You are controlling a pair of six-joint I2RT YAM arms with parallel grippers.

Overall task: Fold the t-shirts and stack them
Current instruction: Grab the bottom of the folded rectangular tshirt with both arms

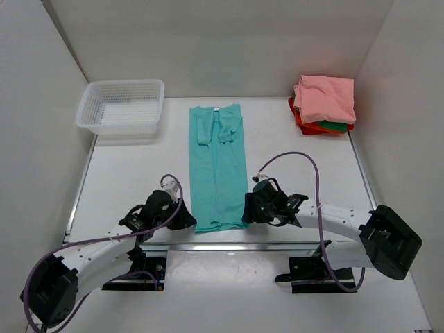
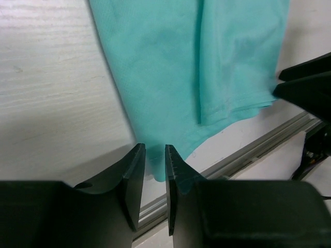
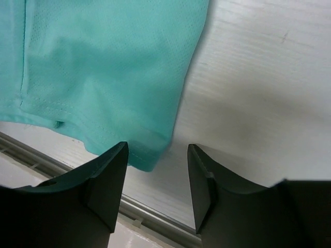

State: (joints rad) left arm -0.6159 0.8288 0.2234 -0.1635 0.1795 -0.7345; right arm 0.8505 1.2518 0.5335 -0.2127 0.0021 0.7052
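Note:
A teal t-shirt (image 1: 218, 166) lies folded into a long narrow strip down the middle of the table, with its white neck label (image 1: 216, 109) at the far end. My left gripper (image 1: 189, 223) sits at the near left hem corner. In the left wrist view its jaws (image 2: 155, 152) stand a narrow gap apart with the corner tip of the teal shirt (image 2: 207, 62) between the fingertips. My right gripper (image 1: 245, 214) is open at the near right hem corner. In the right wrist view (image 3: 158, 150) the teal hem corner (image 3: 103, 77) lies by the left finger.
A stack of folded shirts stands at the far right: salmon pink (image 1: 325, 97) on top, green (image 1: 334, 127) and red-orange (image 1: 300, 119) below. A white mesh basket (image 1: 118, 126) stands at the far left. A metal rail (image 2: 258, 150) runs along the table's near edge.

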